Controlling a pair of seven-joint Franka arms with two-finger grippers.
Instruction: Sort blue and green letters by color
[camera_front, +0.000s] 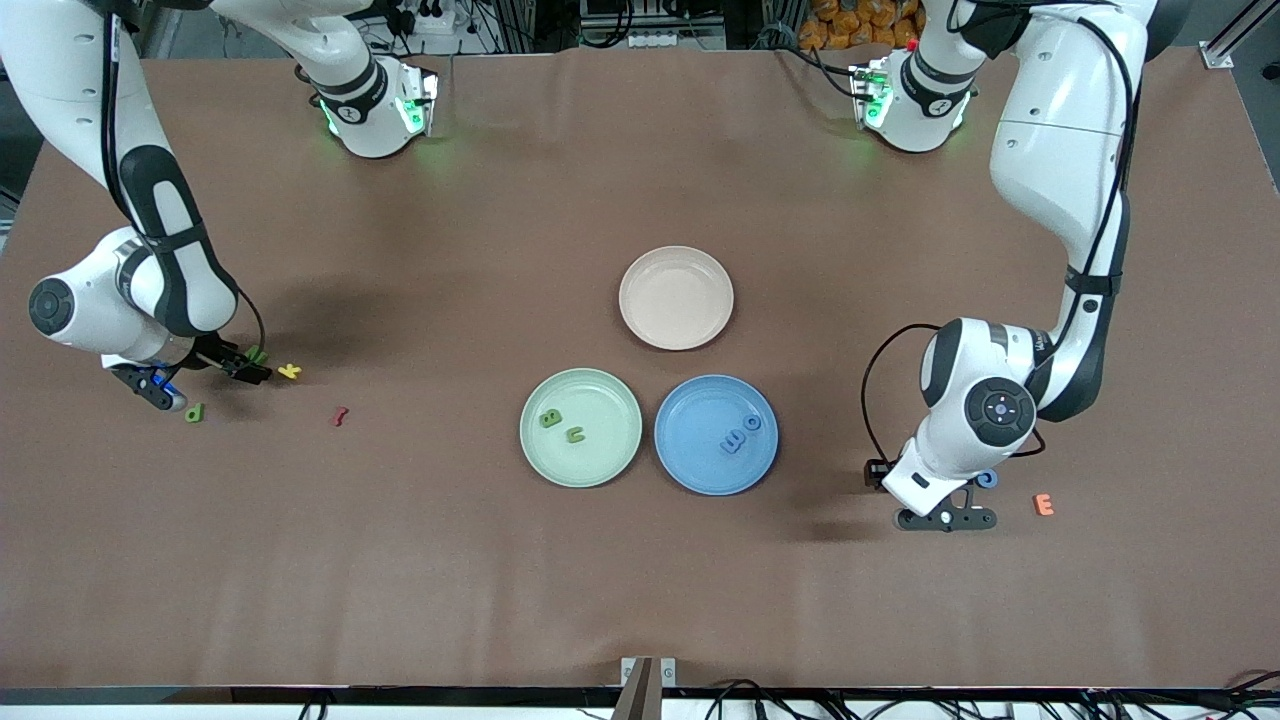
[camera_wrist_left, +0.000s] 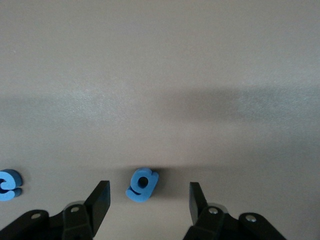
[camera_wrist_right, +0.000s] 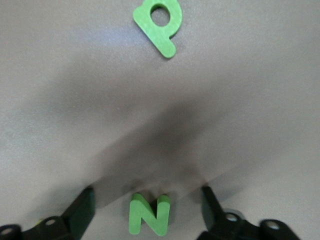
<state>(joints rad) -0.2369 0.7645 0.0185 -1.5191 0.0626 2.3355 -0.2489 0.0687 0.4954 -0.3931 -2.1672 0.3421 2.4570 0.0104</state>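
Front view shows the bench (camera_front: 640, 600) with three plates near its middle: a green plate (camera_front: 620, 455) already carrying two green letters (camera_front: 562, 426), a blue plate (camera_front: 690, 460) just beside it carrying two blue letters (camera_front: 740, 435), and a bare pink plate (camera_front: 720, 320) farther from the camera. Toward the right arm's end, the right claw (camera_wrist_right: 147, 210) is low over a green N (camera_wrist_right: 149, 215), its fingers standing apart on either side and not touching it; a green d (camera_front: 194, 412) lies nearby, with a yellow letter (camera_front: 289, 371) and a dark red letter (camera_front: 340, 416) that should stay put. Toward the left arm's end, the left claw (camera_wrist_left: 147, 200) is likewise spread around a blue g (camera_wrist_left: 142, 184) without gripping it; another blue letter (camera_wrist_left: 10, 184) rests beside it and an orange letter (camera_front: 1043, 505) close by. Both arms appear to be at the picking step. Next, each claw likely needs to settle lower, clamp squarely, lift, and carry its letter to the plate of matching colour.
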